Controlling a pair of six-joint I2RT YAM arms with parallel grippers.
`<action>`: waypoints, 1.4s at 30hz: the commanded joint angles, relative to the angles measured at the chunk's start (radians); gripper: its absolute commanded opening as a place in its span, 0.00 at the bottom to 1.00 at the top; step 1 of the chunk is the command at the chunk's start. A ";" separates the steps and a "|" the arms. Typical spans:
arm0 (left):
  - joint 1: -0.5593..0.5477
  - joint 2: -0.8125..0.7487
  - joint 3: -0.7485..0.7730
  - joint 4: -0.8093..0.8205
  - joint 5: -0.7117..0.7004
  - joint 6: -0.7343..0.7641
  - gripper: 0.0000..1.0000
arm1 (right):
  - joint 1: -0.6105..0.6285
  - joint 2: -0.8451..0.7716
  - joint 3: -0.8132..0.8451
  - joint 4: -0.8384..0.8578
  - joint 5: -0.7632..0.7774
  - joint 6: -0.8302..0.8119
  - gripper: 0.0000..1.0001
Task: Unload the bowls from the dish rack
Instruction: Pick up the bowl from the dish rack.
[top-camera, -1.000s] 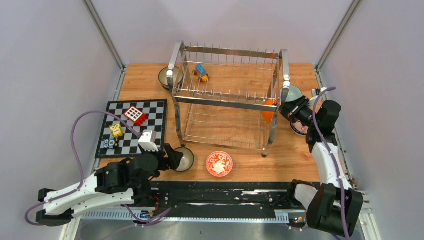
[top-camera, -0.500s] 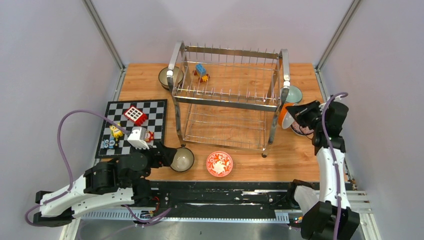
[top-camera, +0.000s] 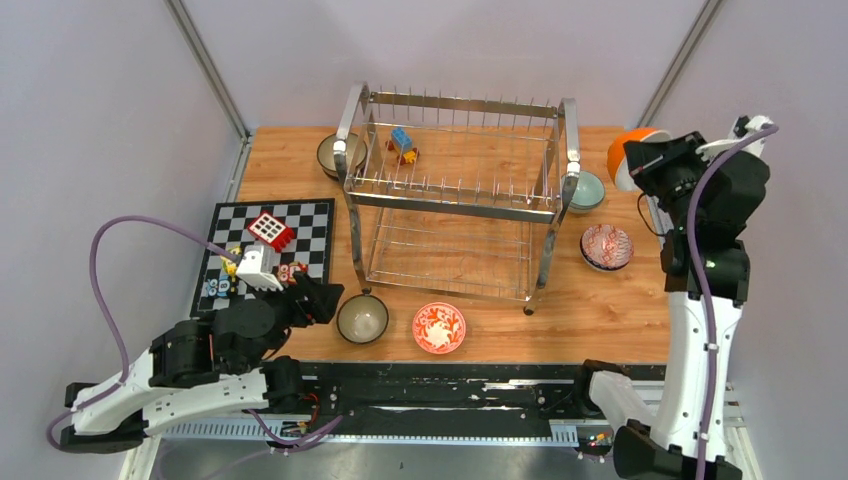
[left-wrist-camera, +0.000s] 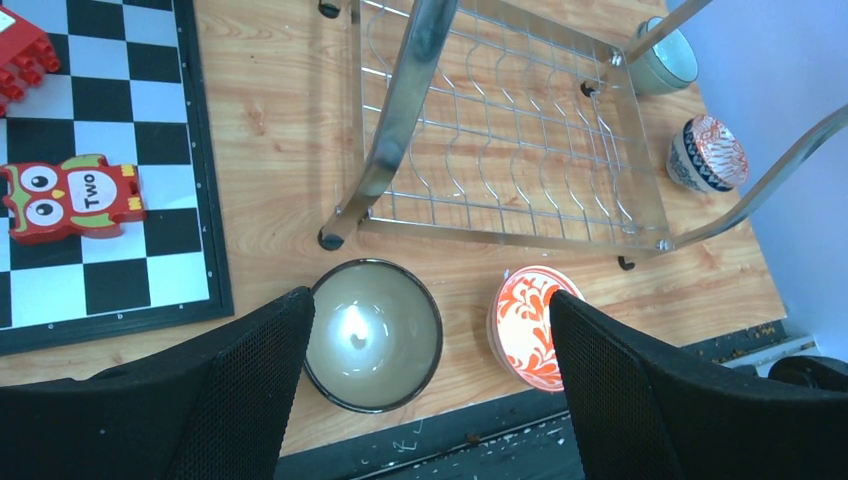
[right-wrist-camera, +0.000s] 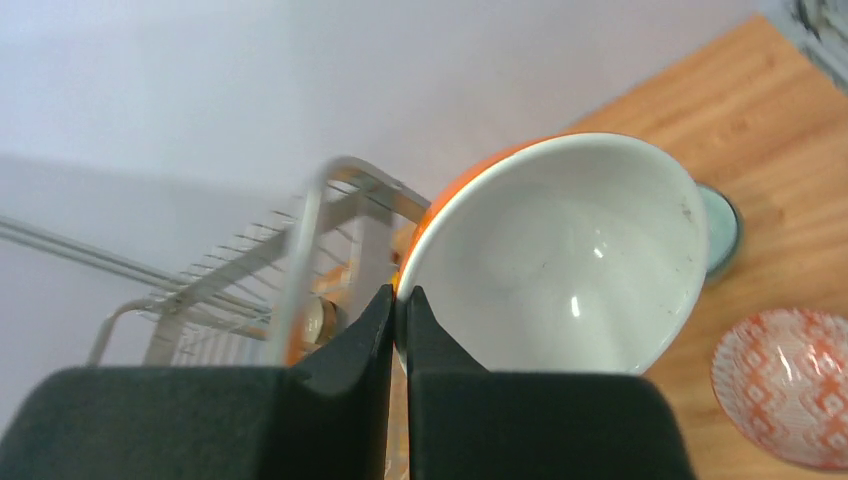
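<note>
The right claw (right-wrist-camera: 400, 297) pinched the rim of a tilted orange bowl (right-wrist-camera: 570, 260), glossy white inside. The left claw (left-wrist-camera: 430, 305) stood wide, empty. A red owl block (left-wrist-camera: 70, 195) read "Two".

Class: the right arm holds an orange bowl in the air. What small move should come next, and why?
Probably carry it left, high over the rack, toward the left side of the table: the right pincer is shut on the rim of the orange bowl, clear of the dish rack.
</note>
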 joint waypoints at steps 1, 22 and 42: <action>0.007 0.034 0.036 0.006 -0.047 0.021 0.89 | 0.097 -0.005 0.186 -0.027 0.060 -0.098 0.02; 0.007 0.128 0.213 -0.094 -0.083 0.016 0.90 | 0.493 0.073 0.598 -0.105 -0.389 -0.258 0.02; 0.007 -0.008 0.202 -0.145 -0.103 -0.010 0.96 | 1.524 0.589 1.075 -0.354 0.114 -0.695 0.02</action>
